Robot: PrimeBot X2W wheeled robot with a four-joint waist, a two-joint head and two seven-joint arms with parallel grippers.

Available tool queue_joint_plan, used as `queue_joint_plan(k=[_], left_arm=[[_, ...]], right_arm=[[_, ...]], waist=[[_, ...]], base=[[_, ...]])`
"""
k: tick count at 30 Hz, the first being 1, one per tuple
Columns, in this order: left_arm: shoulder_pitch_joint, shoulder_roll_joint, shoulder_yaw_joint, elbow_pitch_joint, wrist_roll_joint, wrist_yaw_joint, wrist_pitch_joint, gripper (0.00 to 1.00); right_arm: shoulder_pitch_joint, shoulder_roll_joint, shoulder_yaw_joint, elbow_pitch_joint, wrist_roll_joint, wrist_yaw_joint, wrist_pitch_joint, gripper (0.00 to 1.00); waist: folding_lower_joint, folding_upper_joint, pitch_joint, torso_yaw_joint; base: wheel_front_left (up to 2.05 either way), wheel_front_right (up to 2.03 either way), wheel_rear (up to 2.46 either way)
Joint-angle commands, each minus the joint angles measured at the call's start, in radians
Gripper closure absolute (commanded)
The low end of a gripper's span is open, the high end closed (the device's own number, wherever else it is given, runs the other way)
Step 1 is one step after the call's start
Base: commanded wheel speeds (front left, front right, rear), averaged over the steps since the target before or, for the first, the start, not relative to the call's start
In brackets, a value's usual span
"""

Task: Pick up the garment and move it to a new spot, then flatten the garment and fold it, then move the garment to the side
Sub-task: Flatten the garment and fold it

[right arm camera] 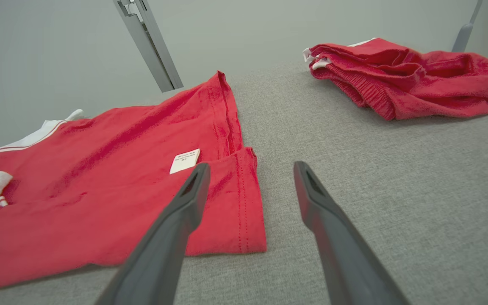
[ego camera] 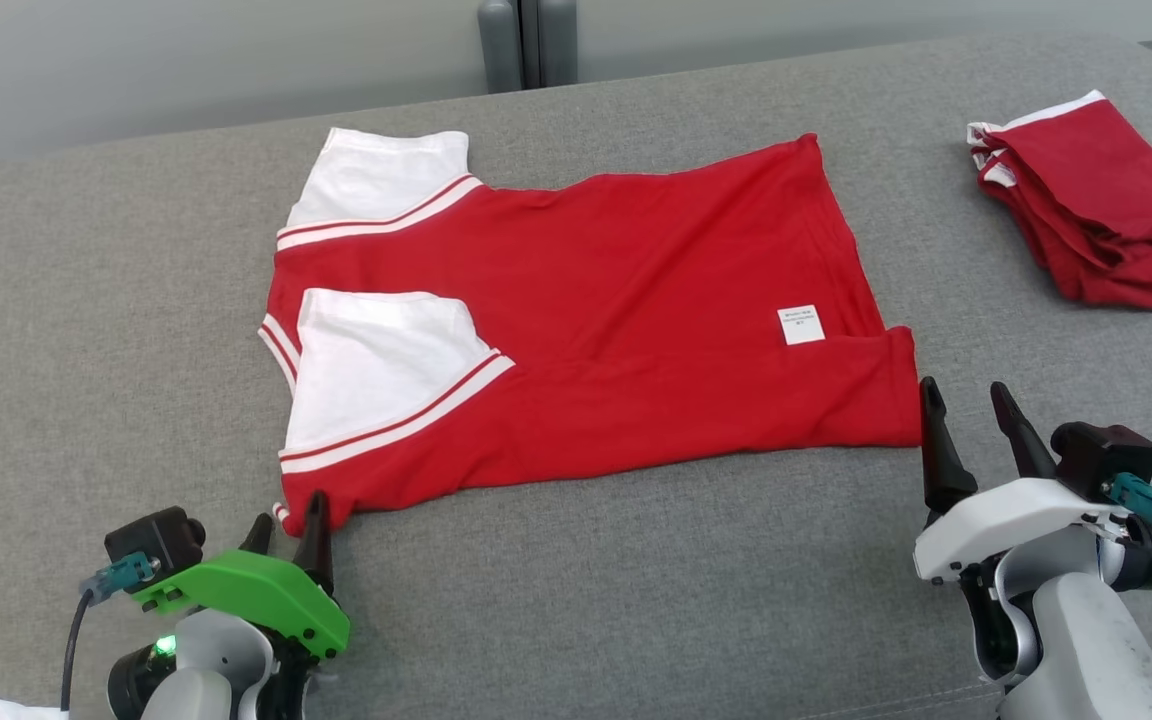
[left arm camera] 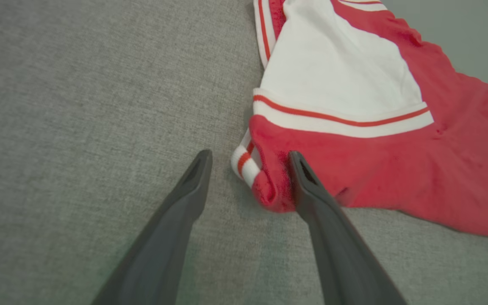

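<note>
The garment point(ego camera: 586, 310) is a red shirt with white sleeves, spread flat on the grey cushioned surface point(ego camera: 636, 580), its near long edge folded over. A white label point(ego camera: 802, 325) shows near its right hem. My left gripper point(ego camera: 288, 530) is open at the shirt's near-left corner. In the left wrist view the striped collar corner of the shirt point(left arm camera: 396, 169) lies between the left gripper's point(left arm camera: 250, 156) fingers, with the right finger touching the red cloth. My right gripper point(ego camera: 966, 395) stands open just right of the hem corner. In the right wrist view its point(right arm camera: 251, 166) left finger hangs over the shirt's point(right arm camera: 100, 190) hem.
A second red garment point(ego camera: 1096, 210) lies bunched and folded at the back right, also in the right wrist view point(right arm camera: 409, 76). Grey posts point(ego camera: 526, 40) rise behind the surface's far edge. Bare grey fabric runs along the near side and left of the shirt.
</note>
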Motion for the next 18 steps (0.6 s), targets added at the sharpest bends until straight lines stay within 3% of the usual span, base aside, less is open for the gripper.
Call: queue_joint_plan(k=[1,11,17,18], left_arm=[[-0.012,-0.001,0.002,0.003,-0.014,0.0,0.001,1.0],[-0.005,-0.004,-0.006,-0.003,-0.035,-0.001,-0.03,1.0],[-0.011,-0.004,-0.012,-0.008,-0.037,-0.006,-0.047,1.0],[-0.012,-0.004,-0.013,-0.009,-0.038,-0.007,-0.05,1.0]], right_arm=[[-0.013,-0.002,-0.005,0.013,-0.006,-0.002,0.01,0.0],[-0.095,-0.002,-0.018,0.176,-0.019,-0.002,0.099,0.0],[-0.149,-0.003,0.009,0.301,0.03,-0.002,0.155,0.0],[-0.156,-0.002,0.011,0.323,0.041,-0.002,0.159,0.19]], waist=[[0.0,0.0,0.01,-0.006],[0.0,0.0,0.025,0.019],[0.0,0.0,0.025,0.036],[0.0,0.0,0.025,0.038]], base=[[0.0,0.0,0.0],[0.0,0.0,0.0],[0.0,0.0,0.0],[0.0,0.0,0.0]])
